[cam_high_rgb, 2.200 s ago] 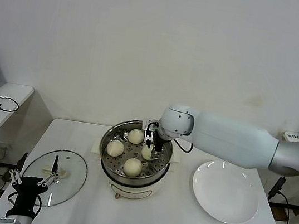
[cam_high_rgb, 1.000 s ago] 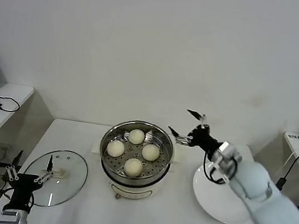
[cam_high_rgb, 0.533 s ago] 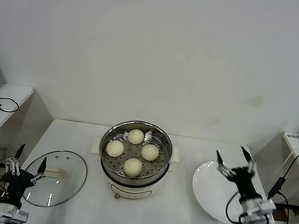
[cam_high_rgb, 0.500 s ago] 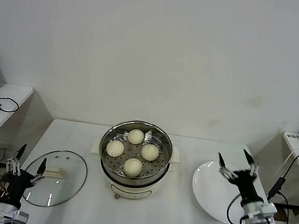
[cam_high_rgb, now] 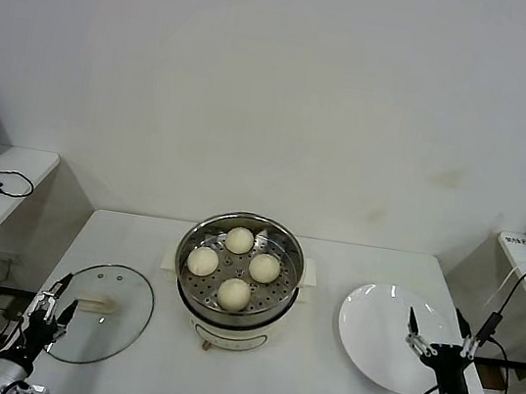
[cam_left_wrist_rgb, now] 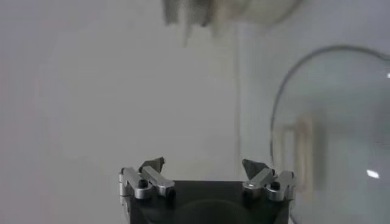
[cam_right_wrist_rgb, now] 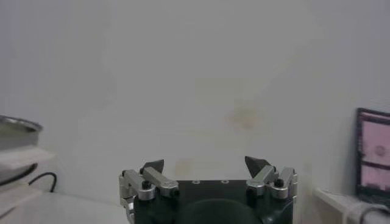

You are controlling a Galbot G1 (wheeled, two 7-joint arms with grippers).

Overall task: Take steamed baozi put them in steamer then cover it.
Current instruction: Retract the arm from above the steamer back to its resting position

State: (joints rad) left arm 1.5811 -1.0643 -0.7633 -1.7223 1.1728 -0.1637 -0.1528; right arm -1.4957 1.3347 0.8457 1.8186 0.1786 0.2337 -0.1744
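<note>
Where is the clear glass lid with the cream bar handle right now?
In the head view, the clear glass lid lies flat on the white table, left of the stainless-steel steamer, by the open left gripper.

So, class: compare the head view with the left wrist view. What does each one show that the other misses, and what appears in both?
Only the head view shows the four cream-white round buns inside the shiny round steel steamer, the flat white plate and the open right gripper. Only the left wrist view shows the open left gripper close up, empty. Both show the round clear glass lid lying on the white table, off the steamer.
</note>
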